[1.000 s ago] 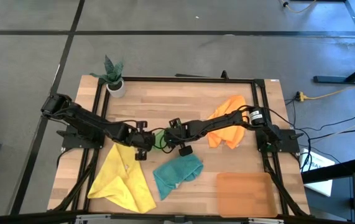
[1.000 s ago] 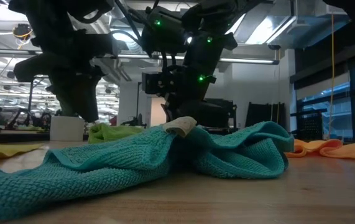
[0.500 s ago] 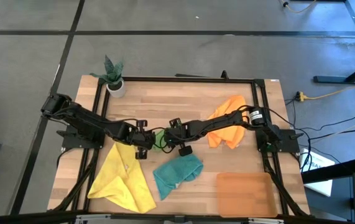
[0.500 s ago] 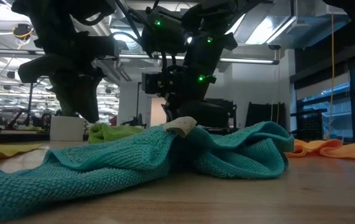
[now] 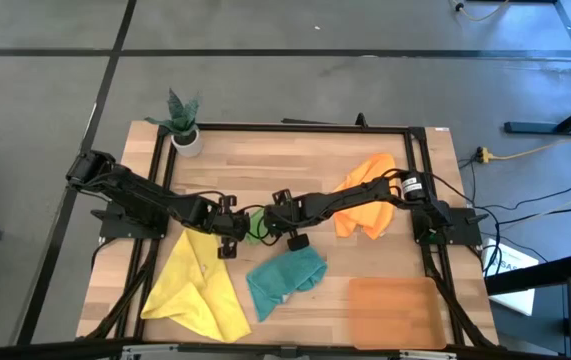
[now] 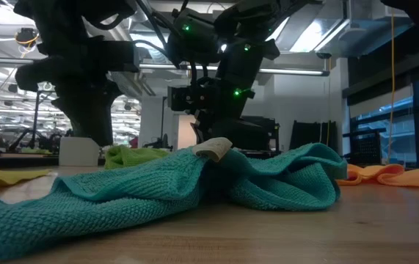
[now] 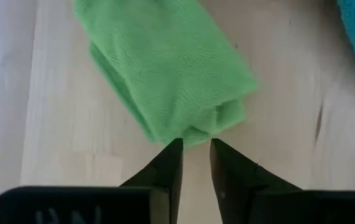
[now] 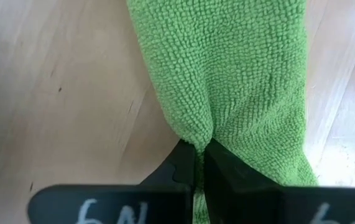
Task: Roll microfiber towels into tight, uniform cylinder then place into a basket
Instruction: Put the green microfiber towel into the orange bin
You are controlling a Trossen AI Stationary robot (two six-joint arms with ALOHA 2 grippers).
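The green towel (image 5: 255,226) lies as a narrow folded bundle on the wood in the table's middle, between my two grippers. My left gripper (image 7: 194,149) stands open by a narrow gap, its fingertips at the bundle's end (image 7: 196,134), with bare wood between them. My right gripper (image 8: 197,155) is shut on the bundle's other side. Flat and crumpled on the table lie the yellow towel (image 5: 197,288) at the near left, the teal towel (image 5: 285,277) in the near middle and the orange towel (image 5: 367,208) at the right. The basket (image 5: 393,312) sits at the near right. My left gripper's fingertips (image 7: 176,148) are at the edge of the green bundle's end; whether they touch it I cannot tell. My right gripper pinches a raised fold of the green towel (image 8: 197,138) between its two shut fingers, coming from above at a slant. The cloth puckers toward the fingers, and the rest lies on the table.
A small white plant pot (image 5: 186,140) stands at the far left corner. Black frame rails (image 5: 285,128) run along the table's edges. Bare wood shows along the far side between the pot and the orange towel.
My left gripper has barely moved. The towels and my right gripper have kept still.
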